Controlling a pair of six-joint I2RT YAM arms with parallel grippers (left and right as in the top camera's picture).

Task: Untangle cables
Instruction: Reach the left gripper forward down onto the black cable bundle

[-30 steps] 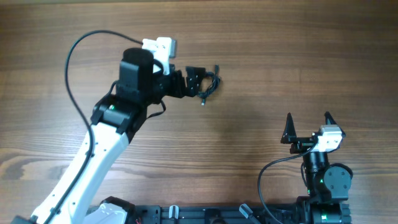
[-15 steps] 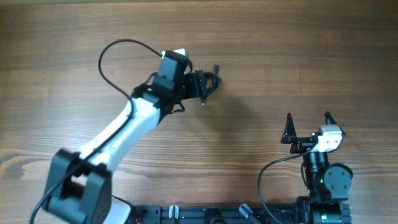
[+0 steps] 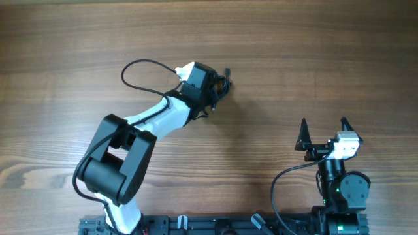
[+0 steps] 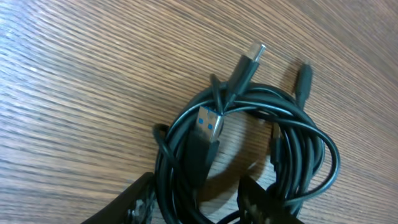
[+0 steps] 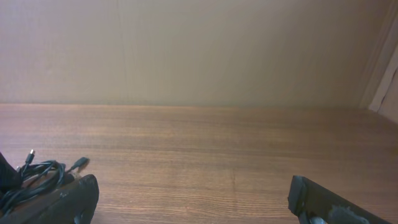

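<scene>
While the small knotted bundle of thin black cords with plug ends (image 4: 199,143) lies unseparated on the brown wooden counter (image 3: 294,59), untangling is judged barely begun. Its strands are straddled by the half-narrowed left end effector (image 4: 202,199); a firm hold cannot be told. The right end effector (image 3: 323,130), well apart, is held wide and empty.

thin black cables (image 4: 205,134) lie knotted in one small bundle, plugs protruding.

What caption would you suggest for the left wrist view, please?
Left gripper straddling a tangled bundle of black cables, blue USB plug on top, on a wooden table.
</scene>
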